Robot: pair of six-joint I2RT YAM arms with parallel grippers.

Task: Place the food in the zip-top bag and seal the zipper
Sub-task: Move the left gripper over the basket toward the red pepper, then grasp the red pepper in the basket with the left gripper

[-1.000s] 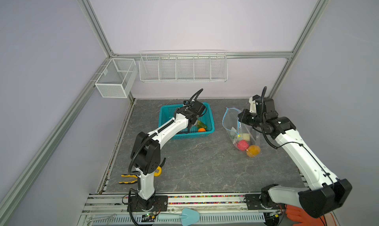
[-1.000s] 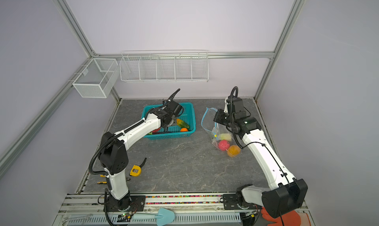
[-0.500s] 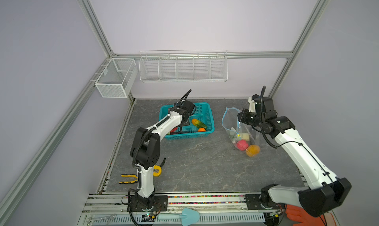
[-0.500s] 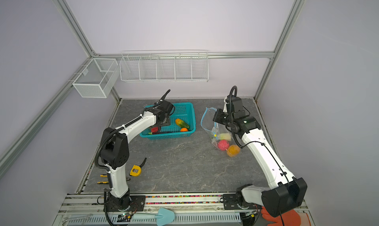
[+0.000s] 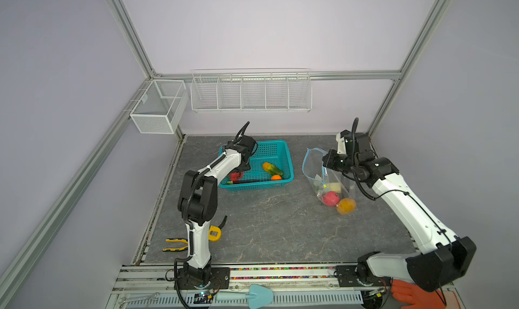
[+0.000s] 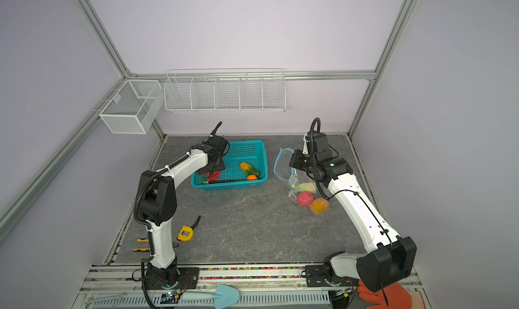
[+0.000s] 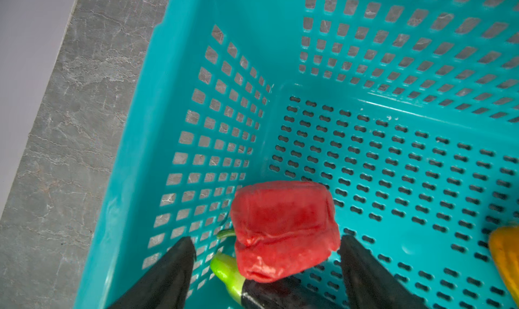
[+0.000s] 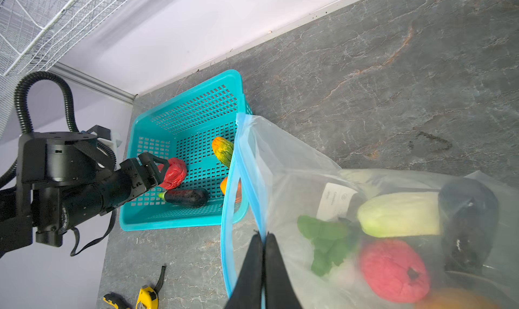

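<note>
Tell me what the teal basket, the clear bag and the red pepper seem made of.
Basket: rigid moulded plastic, slightly glossy, with regular holes. Zip-top bag: thin clear plastic film, creased and see-through. Red pepper: probably soft foam or rubber, matte and wrinkled; which one is unclear.

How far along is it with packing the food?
Done: a pink fruit, an orange fruit and a pale piece lie in the zip-top bag. In hand: the right hand pinches the zipper, holding the mouth open; the left hand is open around a red pepper in the basket. Left: that pepper, an eggplant, a squash, a small orange, then sealing.
</note>
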